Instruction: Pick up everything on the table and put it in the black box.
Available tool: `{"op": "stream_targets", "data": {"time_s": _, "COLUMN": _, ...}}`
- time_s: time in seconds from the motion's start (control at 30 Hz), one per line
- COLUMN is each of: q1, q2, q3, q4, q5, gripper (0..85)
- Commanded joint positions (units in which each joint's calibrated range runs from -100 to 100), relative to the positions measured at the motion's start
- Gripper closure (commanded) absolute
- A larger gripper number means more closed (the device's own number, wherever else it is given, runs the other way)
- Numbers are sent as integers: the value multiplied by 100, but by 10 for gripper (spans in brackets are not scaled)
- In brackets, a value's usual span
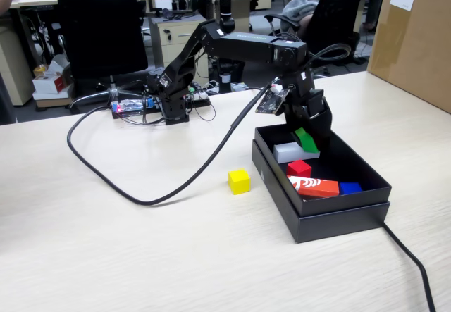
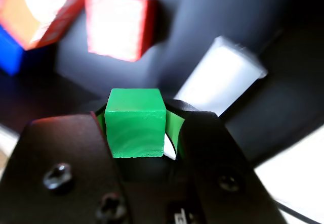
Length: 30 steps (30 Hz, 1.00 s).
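In the wrist view the gripper (image 2: 135, 133) fills the lower half of the frame, its two black jaws clamped on the green cube (image 2: 135, 128), one jaw against each side. The gap between them is just the cube's width. The cube's top face and front face both show.

In the fixed view the gripper (image 1: 307, 137) hangs in the centre right of the frame, over the back part of the black box (image 1: 331, 222), with the green cube (image 1: 306, 140) tilted in its grip. The cube sits above the box floor, just beside the white block (image 1: 294, 151); whether it touches the block cannot be told.

Inside the box, in the fixed view, the white block lies toward the back left, the red cube (image 1: 299, 167) in the middle, the long red-orange block (image 1: 315, 186) with white marks along the front, and a blue piece (image 1: 349, 187) at its right end. The wrist view shows the red cube (image 2: 120, 26) at upper centre, the white block (image 2: 220, 77) at right, the red-orange block (image 2: 39, 9) and blue piece (image 2: 11, 52) at upper left.

The yellow cube (image 1: 239, 181) stands on the table (image 1: 141, 256), left of the box and just apart from its wall. A black cable (image 1: 151, 199) curves across the table behind it.
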Motion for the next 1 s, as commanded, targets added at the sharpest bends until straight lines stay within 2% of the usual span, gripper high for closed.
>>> {"op": "stream_targets", "data": {"time_s": 0.0, "q1": 5, "q2": -199, "q3": 125, "q4": 73, "q5": -10, "gripper": 650}}
{"op": "stream_targets", "data": {"time_s": 0.07, "q1": 5, "q2": -256, "q3": 16, "q4": 73, "q5": -10, "gripper": 584}}
{"op": "stream_targets", "data": {"time_s": 0.27, "q1": -181, "q2": -2218, "q3": -166, "q4": 73, "q5": -20, "gripper": 573}}
{"op": "stream_targets", "data": {"time_s": 0.3, "q1": -254, "q2": -2551, "q3": -220, "q4": 73, "q5": -24, "gripper": 571}}
{"op": "stream_targets", "data": {"time_s": 0.33, "q1": -440, "q2": -3171, "q3": -392, "q4": 56, "q5": -34, "gripper": 529}}
{"op": "stream_targets", "data": {"time_s": 0.4, "q1": -615, "q2": -3756, "q3": -682, "q4": 56, "q5": -68, "gripper": 525}}
{"op": "stream_targets", "data": {"time_s": 0.5, "q1": -884, "q2": -4628, "q3": -1489, "q4": -83, "q5": -176, "gripper": 444}}
{"op": "stream_targets", "data": {"time_s": 0.63, "q1": -1079, "q2": -4972, "q3": -2079, "q4": -91, "q5": -269, "gripper": 431}}
{"op": "stream_targets", "data": {"time_s": 0.73, "q1": -1211, "q2": -5110, "q3": -2677, "q4": -91, "q5": -332, "gripper": 390}}
{"op": "stream_targets", "data": {"time_s": 0.97, "q1": -1309, "q2": -5156, "q3": -3448, "q4": 4, "q5": -371, "gripper": 372}}
